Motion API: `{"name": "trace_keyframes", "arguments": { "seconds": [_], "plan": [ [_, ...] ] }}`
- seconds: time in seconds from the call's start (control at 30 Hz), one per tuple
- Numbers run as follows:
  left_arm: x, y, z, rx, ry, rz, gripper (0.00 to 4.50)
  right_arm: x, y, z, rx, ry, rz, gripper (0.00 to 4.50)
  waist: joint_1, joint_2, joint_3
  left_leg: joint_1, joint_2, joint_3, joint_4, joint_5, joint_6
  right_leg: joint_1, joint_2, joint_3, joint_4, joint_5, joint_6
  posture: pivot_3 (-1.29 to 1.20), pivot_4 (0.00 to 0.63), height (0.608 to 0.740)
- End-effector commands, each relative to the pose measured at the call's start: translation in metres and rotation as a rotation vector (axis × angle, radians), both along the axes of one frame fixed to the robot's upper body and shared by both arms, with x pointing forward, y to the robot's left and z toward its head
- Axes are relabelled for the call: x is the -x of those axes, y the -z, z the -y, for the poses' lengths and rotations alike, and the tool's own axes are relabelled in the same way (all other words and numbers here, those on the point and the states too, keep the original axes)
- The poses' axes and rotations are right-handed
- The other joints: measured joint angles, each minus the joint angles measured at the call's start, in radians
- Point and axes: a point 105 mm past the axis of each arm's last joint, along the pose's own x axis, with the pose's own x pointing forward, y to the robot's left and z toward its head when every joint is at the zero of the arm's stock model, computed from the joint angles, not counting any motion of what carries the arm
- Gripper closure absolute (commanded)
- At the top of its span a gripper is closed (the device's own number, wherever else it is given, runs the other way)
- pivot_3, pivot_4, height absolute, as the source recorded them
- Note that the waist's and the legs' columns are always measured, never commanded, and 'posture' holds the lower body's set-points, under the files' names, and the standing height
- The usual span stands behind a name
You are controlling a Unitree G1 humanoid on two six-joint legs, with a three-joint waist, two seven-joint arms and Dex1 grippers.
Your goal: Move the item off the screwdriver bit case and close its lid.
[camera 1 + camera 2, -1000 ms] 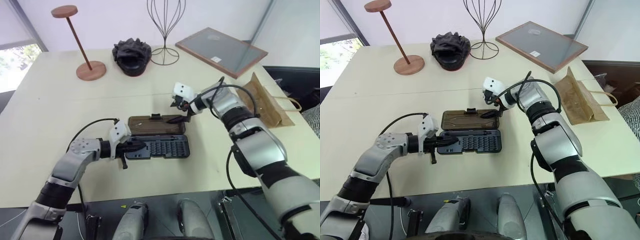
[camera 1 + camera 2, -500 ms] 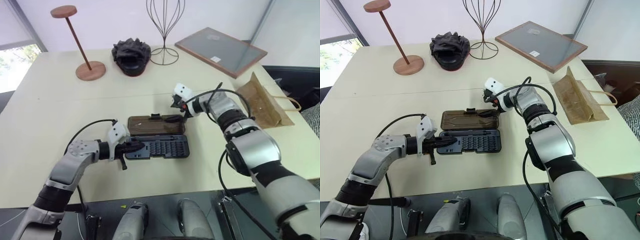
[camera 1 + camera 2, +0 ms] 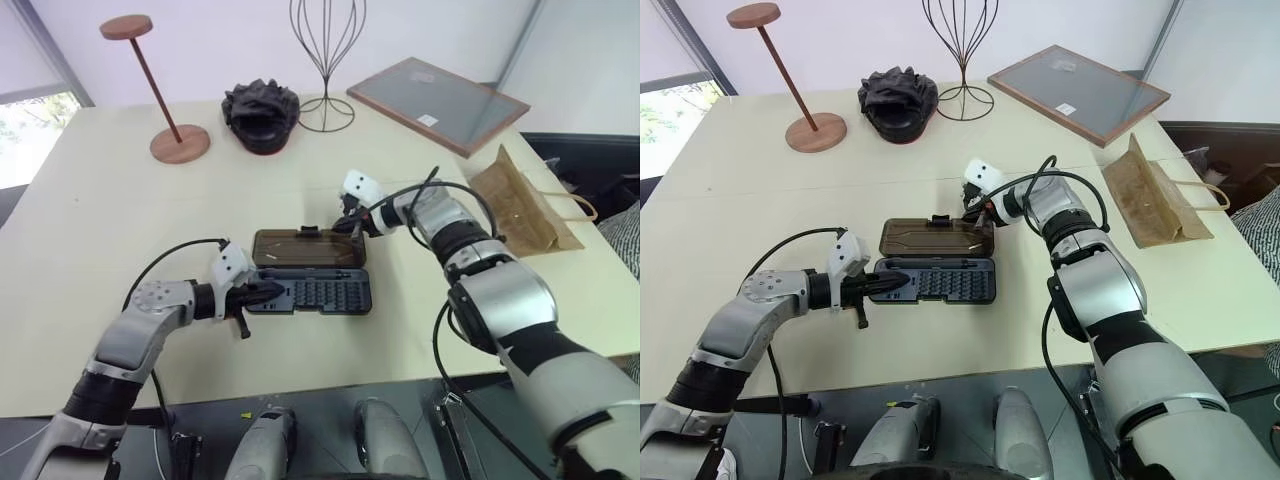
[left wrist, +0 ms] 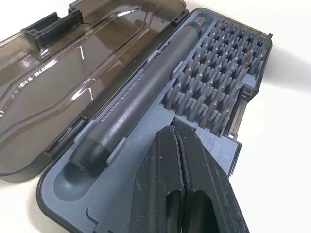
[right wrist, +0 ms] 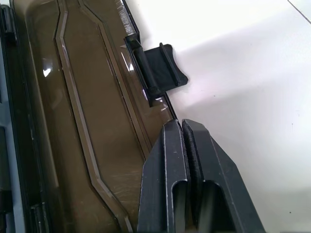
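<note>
Case (image 3: 310, 293) sits mid-table (image 3: 120, 210), open. Lid (image 3: 305, 248) is folded flat on the far side of the base, smoky brown, its latch tab (image 5: 159, 69) on the far edge. You can see rows of bits and a grey screwdriver handle (image 4: 138, 97) lying in the tray along the hinge side.

Bag (image 3: 520, 205) is already off the case: it lies flat near the table's right edge, well apart from the case, handles toward the edge.

Your left gripper (image 3: 262, 292) is clenched with nothing between the fingers, tips over the case's left end; the left wrist view puts them above the bare tray area beside the handle's butt. Whether they touch the plastic, can't tell.

Your right gripper (image 3: 347, 225) is pinched together too, holding nothing. It's at the lid's far right edge, just beside the latch tab; in the right wrist view the fingers (image 5: 167, 170) overlap the lid's rim. Contact unclear.

Far side of the table: wooden stand (image 3: 160, 95), lumpy black object (image 3: 262, 115), wire stand (image 3: 328, 60), framed grey panel (image 3: 440, 92).
</note>
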Motion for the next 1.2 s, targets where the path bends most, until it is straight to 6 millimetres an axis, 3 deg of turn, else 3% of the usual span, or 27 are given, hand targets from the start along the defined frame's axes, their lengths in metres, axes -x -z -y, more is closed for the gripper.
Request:
{"name": "trace_keyframes", "arguments": {
  "seconds": [0.03,0.33,0.43,0.53,0.87,0.97,1.1,1.2],
  "plan": [
    [-0.001,0.005,-0.009,-0.028,-0.035,-0.015,4.5,0.007,0.016,-0.002,0.036,-0.031,-0.04,4.48,-0.001,0.0,0.0,0.0,0.0,0.0,0.0,0.0,0.0,0.0,0.0,0.0,0.0,0.0,0.0,0.0,0.15,0.74],
    [0.0,0.005,-0.009,-0.027,-0.04,-0.012,4.5,0.011,0.025,-0.003,0.066,-0.058,-0.037,4.48,-0.005,0.0,-0.001,0.0,0.0,0.0,0.0,0.0,0.0,0.0,0.0,0.0,0.0,0.0,0.0,0.0,0.15,0.74],
    [0.0,0.005,-0.01,-0.027,-0.041,-0.013,4.5,0.011,0.025,-0.004,0.067,-0.055,-0.036,3.55,-0.005,0.0,-0.001,0.0,0.0,0.0,0.0,0.0,0.0,0.0,0.0,0.0,0.0,0.0,0.0,0.0,0.15,0.74],
    [0.001,0.005,-0.011,-0.028,-0.043,-0.014,4.5,0.01,0.026,-0.004,0.074,-0.052,-0.027,2.05,-0.006,0.0,-0.001,0.0,0.0,0.0,0.0,0.0,0.0,0.0,0.0,0.0,0.0,0.0,0.0,0.0,0.15,0.74],
    [0.0,0.004,-0.012,-0.028,-0.051,-0.012,4.5,0.008,0.028,-0.003,0.084,-0.027,-0.025,2.05,-0.011,0.0,-0.001,0.0,0.0,-0.001,0.0,0.0,0.0,0.0,0.0,0.0,0.0,0.0,0.0,0.0,0.15,0.74],
    [0.0,0.004,-0.012,-0.028,-0.053,-0.009,4.5,0.008,0.03,-0.002,0.093,-0.024,-0.028,2.79,-0.013,0.001,-0.001,0.0,0.0,-0.001,0.0,0.0,0.0,0.0,0.0,0.0,0.0,0.0,0.0,0.0,0.15,0.74],
    [0.001,0.003,-0.013,-0.029,-0.059,-0.005,4.5,0.009,0.033,-0.002,0.111,-0.029,-0.032,4.46,-0.013,0.0,-0.002,0.0,0.0,-0.001,0.0,0.0,0.0,0.0,0.0,0.0,0.001,0.0,0.0,0.0,0.15,0.74],
    [0.001,0.003,-0.014,-0.03,-0.065,-0.002,4.5,0.011,0.035,-0.003,0.12,-0.044,-0.033,4.46,-0.016,0.0,-0.004,0.0,0.001,-0.001,0.0,0.0,0.0,0.0,0.001,0.0,0.001,0.0,0.0,0.0,0.15,0.74]
  ]
}}
